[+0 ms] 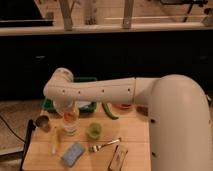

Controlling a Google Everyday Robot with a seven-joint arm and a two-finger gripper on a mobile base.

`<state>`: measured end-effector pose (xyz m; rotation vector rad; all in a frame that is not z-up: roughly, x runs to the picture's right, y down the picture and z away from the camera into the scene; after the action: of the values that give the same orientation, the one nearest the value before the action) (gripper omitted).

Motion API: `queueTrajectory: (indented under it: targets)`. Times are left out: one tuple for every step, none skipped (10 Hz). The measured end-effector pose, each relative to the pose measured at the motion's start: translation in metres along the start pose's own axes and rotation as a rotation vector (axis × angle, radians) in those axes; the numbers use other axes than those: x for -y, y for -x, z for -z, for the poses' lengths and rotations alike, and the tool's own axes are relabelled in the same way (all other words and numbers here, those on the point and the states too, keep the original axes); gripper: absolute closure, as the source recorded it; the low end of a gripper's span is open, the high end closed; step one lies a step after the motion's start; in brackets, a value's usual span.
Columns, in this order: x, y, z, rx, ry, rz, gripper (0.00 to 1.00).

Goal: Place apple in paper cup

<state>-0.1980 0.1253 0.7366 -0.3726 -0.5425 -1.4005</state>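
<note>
The white paper cup (70,128) stands on the wooden table (135,135), left of the middle. The orange-red apple (69,117) sits at the cup's mouth; I cannot tell whether it rests in the cup or hangs just above it. My gripper (67,111) points straight down onto the apple from the white arm (100,91), which reaches in from the right. The gripper's tip is hard to make out at the cup's mouth.
A small green cup (94,131) stands right of the paper cup and a dark metal cup (43,122) left of it. A long green vegetable (110,111), a fork (105,145), a blue sponge (73,154), a yellow item (55,140) and a green tray (82,106) are nearby.
</note>
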Motion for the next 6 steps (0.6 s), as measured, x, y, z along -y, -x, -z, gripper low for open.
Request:
queueTrajectory:
  targets:
    - [0.0,0.0006,-0.0004,0.006,-0.002,0.001,0.42]
    - [-0.0003,-0.0002,-0.0004,0.006,-0.003,0.002,0.31]
    - [-0.0003,-0.0006,-0.0002,0.008,-0.005,0.003,0.24]
    - [-0.0009,-0.0013,-0.0004,0.009,-0.006,0.005,0.2]
    - [-0.0016,-0.0019,-0.0005,0.01,-0.006,0.005,0.2]
    - [-0.0021,-0.0022,-0.0005,0.013,-0.007,0.006,0.2]
